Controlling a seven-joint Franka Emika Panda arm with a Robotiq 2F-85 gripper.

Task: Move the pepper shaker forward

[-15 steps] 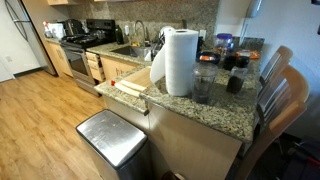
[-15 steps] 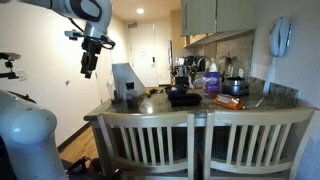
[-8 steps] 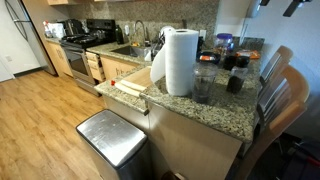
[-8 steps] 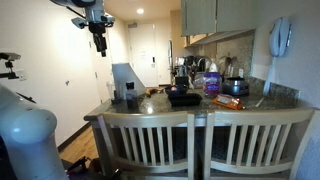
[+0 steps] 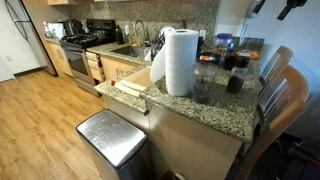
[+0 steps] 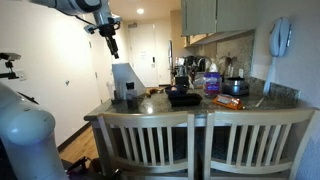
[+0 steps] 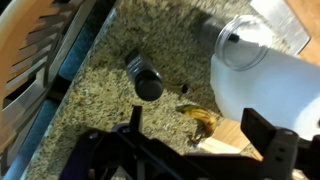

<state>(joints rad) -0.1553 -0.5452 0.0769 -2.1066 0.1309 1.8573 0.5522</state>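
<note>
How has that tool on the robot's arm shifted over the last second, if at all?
Yes. In an exterior view the tool has risen and swung to the right, so it is now nearer the wall cabinets than before.

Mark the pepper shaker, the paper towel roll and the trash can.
pepper shaker (image 7: 146,80): wrist view, on its dark body near the top.
paper towel roll (image 5: 180,62): in an exterior view, mid side.
trash can (image 5: 112,138): in an exterior view, on its lid.

Paper towel roll (image 5: 180,62) stands beside clear tumbler (image 5: 205,85).

Wrist view's bottom edge crops the dark, blurred gripper (image 7: 190,140).
</note>
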